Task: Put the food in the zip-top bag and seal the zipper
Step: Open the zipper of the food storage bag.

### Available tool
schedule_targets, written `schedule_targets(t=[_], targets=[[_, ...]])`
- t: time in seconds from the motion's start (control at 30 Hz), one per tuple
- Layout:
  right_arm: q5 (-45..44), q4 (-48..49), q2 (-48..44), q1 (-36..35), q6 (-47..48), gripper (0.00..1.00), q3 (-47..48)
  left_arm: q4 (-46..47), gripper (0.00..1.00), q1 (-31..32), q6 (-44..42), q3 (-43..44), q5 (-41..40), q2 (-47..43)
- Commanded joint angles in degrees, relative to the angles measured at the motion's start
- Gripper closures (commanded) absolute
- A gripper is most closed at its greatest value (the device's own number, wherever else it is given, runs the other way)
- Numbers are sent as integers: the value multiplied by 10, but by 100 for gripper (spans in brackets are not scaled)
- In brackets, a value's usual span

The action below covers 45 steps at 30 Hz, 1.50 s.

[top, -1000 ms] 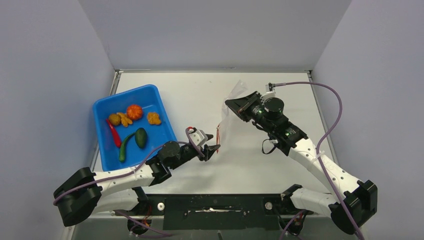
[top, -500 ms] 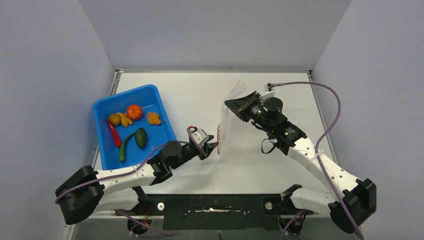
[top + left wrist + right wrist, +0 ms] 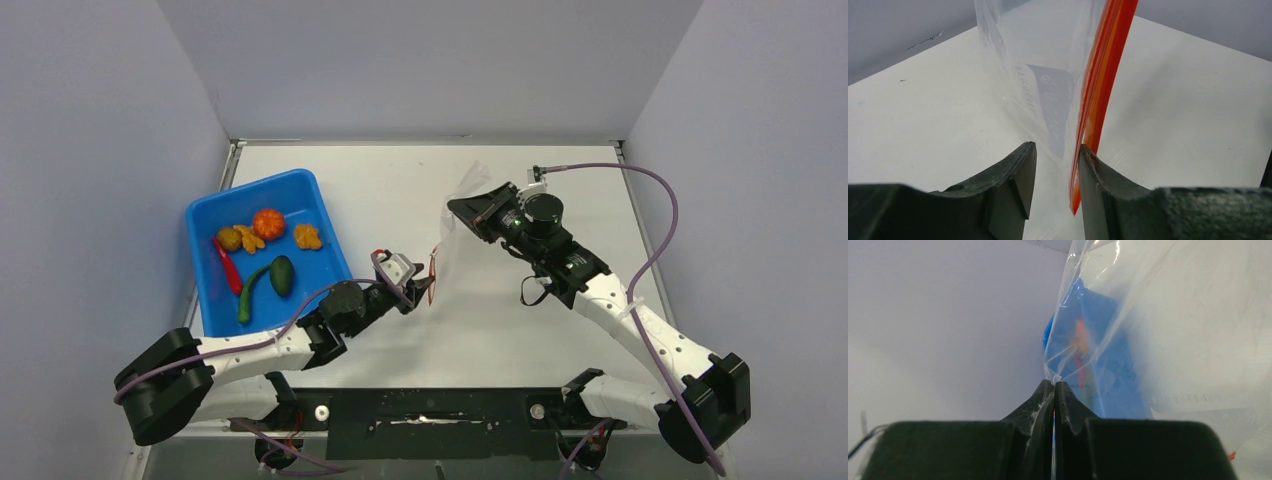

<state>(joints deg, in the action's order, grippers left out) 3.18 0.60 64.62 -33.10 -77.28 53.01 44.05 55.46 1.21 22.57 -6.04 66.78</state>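
The clear zip-top bag hangs above the table, and my right gripper is shut on its upper corner. The red-orange zipper runs down the bag's left edge. My left gripper is open around the zipper's lower end. In the left wrist view the zipper lies between the jaws, against the right finger. The food lies in the blue tray: an orange fruit, yellow-brown lumps, a red chili and a dark green oval piece.
The blue tray stands at the left of the white table, close to the left wall. A long green piece also lies in it. Grey walls close in the table on three sides. A purple cable loops behind my right arm.
My left gripper has moved a little forward, so the zipper's lower end now sits between its open jaws. The right gripper and bag shifted slightly left.
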Motion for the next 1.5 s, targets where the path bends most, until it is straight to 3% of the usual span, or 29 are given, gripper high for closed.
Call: schedule_targets(t=[0.0, 0.13, 0.17, 0.2, 0.23, 0.3, 0.4, 0.47, 0.53, 0.7, 0.87, 1.13, 1.33, 1.47], targets=[[3, 47, -1, -4, -10, 100, 0, 69, 65, 3, -2, 20, -25, 15], [1, 47, 4, -4, -3, 100, -4, 93, 68, 3, -9, 27, -29, 37], [-2, 44, 5, -3, 4, 100, -5, 104, 77, 3, -9, 26, -30, 40], [-5, 36, 7, -3, 9, 100, -5, 112, 94, 3, -9, 25, -28, 40], [-8, 31, 7, -2, 17, 100, -7, 118, 100, 3, -8, 26, -24, 39], [-10, 22, 8, 2, 33, 97, -10, 120, 100, 3, -1, 27, -16, 31], [-19, -10, 4, 9, 70, 79, -7, 118, 100, 3, 22, 24, -10, 10], [-37, -54, -1, 13, 102, 57, 1, 108, 100, 3, 40, 22, -12, -8], [-51, -88, -12, 20, 132, 41, 4, 93, 100, 2, 56, 21, -10, -24], [-59, -143, -65, 58, 214, 25, -3, 30, 100, 2, 113, 29, -15, -57], [-97, -193, -122, 65, 321, 26, -2, -151, 100, -7, 208, 106, -61, -71], [-21, -184, -164, 38, 409, 35, -5, -397, 100, -26, 339, 204, 15, -60], [18, -153, -157, -8, 424, 40, -22, -440, 100, -39, 403, 208, 47, -44], [-44, -161, -128, -69, 419, 45, -16, -436, 100, -80, 439, 207, 89, -46]])
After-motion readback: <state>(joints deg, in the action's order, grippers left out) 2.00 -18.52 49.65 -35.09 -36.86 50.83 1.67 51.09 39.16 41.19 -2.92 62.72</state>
